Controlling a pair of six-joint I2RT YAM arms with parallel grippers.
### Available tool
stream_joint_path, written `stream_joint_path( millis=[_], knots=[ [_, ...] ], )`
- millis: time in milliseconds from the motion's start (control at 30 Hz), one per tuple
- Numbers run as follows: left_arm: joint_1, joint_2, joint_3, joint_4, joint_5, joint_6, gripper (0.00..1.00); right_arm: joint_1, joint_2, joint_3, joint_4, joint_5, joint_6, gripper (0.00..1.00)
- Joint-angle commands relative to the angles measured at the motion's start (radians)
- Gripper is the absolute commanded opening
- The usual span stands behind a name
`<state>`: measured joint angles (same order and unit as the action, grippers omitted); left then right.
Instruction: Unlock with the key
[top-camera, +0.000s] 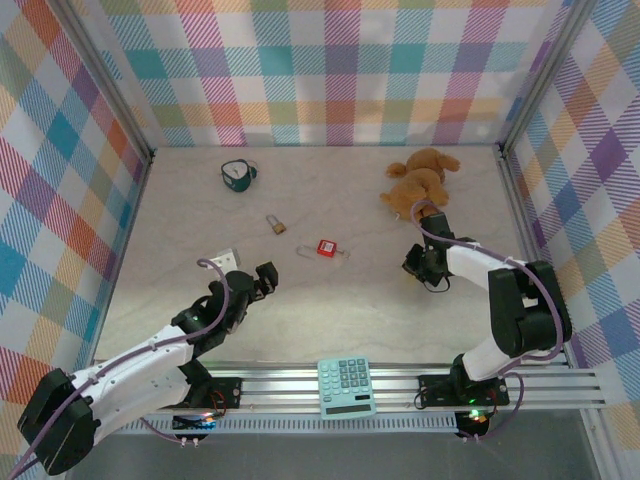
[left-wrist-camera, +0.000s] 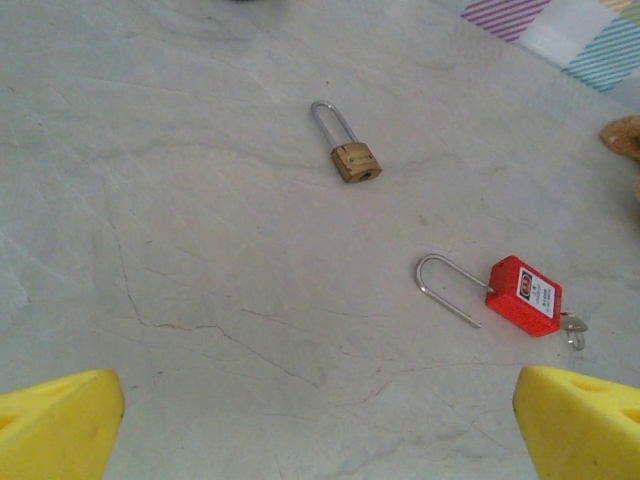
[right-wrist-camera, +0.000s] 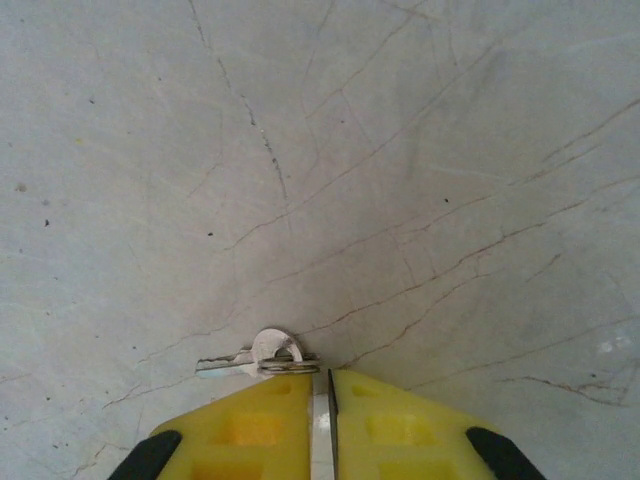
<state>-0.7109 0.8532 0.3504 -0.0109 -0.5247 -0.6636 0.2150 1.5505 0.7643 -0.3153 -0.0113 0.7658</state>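
Note:
In the right wrist view the key (right-wrist-camera: 245, 356) lies flat on the pale table with its blade pointing left and its ring (right-wrist-camera: 290, 365) against my right gripper's (right-wrist-camera: 326, 376) yellow tips. Those jaws are closed to a thin slit, and a thin pale metal strip stands in the slit. From above, the right gripper (top-camera: 424, 268) points down at the table just below the teddy. The brass padlock (left-wrist-camera: 355, 160) (top-camera: 274, 224) lies mid-table with its shackle closed. My left gripper (left-wrist-camera: 320, 425) (top-camera: 266, 281) hovers wide open in front of it, holding nothing.
A red padlock (left-wrist-camera: 525, 295) (top-camera: 326, 248) lies with its shackle swung open and a small key (left-wrist-camera: 572, 328) in its base. A brown teddy (top-camera: 420, 182) sits at the back right and a teal object (top-camera: 237, 175) at the back left. A calculator (top-camera: 346, 388) rests on the front rail.

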Motion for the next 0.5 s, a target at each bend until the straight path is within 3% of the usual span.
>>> stream_joint_path(
  millis=[0, 233, 467],
  knots=[
    [0.011, 0.017, 0.017, 0.031, 0.005, 0.014, 0.99, -0.008, -0.038, -0.007, -0.024, 0.025, -0.039, 0.13],
    [0.013, 0.038, 0.025, 0.042, 0.018, 0.017, 0.98, -0.007, -0.089, -0.005, -0.006, -0.032, -0.117, 0.07],
    [0.011, 0.064, 0.035, 0.058, 0.037, 0.022, 0.98, -0.008, -0.069, 0.022, -0.031, 0.028, -0.259, 0.19]
  ],
)
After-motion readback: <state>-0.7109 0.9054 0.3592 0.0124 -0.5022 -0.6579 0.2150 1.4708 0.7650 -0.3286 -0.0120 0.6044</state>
